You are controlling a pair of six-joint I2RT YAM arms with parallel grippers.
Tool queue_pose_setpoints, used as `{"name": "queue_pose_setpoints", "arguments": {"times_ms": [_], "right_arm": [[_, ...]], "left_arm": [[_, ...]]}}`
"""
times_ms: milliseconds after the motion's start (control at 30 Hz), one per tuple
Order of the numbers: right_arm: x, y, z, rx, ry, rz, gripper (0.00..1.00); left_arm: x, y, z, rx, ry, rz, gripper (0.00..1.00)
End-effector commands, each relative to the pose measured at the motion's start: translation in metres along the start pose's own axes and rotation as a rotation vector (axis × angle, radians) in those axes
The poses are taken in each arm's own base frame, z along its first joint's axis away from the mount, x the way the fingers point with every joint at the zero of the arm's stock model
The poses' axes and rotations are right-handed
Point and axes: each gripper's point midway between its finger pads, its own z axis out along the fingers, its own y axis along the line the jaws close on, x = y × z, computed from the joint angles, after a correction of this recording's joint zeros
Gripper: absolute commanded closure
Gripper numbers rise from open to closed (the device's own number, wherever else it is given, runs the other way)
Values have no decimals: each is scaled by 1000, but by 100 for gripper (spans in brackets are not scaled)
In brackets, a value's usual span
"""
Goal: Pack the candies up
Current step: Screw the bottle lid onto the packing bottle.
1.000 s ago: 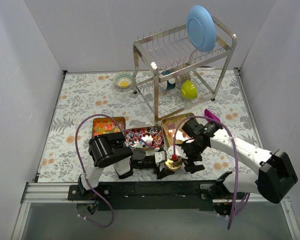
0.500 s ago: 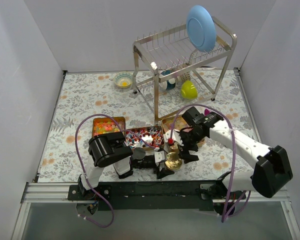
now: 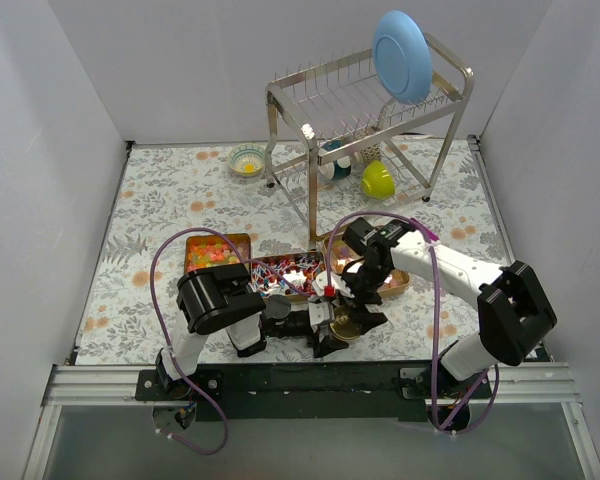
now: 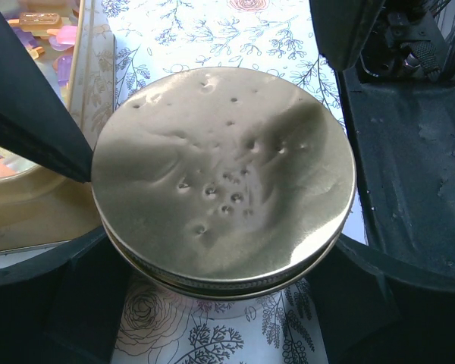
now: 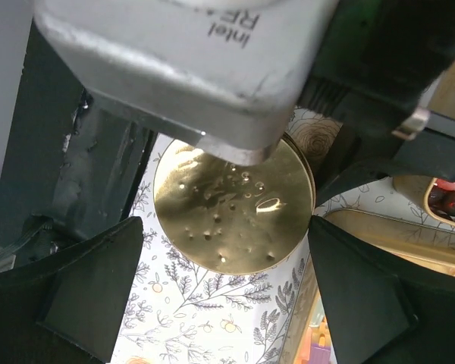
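**A:** What crowds your left hand?

**B:** It is clamped on the round gold tin, which sits near the front edge of the counter with its dented lid on. Just beyond it, three gold trays lie in a row and hold the candies. There are gummy pieces in the left tray and red-blue-white wrapped ones in the middle tray. The yellow-pink wrapped ones are in the right tray. Your right forearm lies across that tray and hides most of it. Farther back stands a dish rack with a blue plate. A yellow-green cup sits low in it, and a small bowl sits to its left.

**A:** What differs from a second ago?

**B:** Your right hand has its fingers wide apart and holds nothing. It has shifted slightly out and left but still hovers over the tin. The tin and left hand have not shifted.

**A:** What does each view add?

**B:** The left wrist view shows the lid's dents and the sweets beside it. The right wrist view looks down on the tin, partly hidden by the left wrist's camera housing.
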Motion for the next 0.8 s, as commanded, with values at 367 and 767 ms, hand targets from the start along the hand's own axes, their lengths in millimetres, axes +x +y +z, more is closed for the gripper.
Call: {"name": "queue_pose_setpoints", "arguments": {"times_ms": [367,767], "right_arm": [[56,77,5,-83,141,58,5],[10,19,-42,185,4,78,7]], "left_arm": [[10,13,-17,-106,-57,-78,100],[13,4,-17,-54,-48,-59,100]]}}
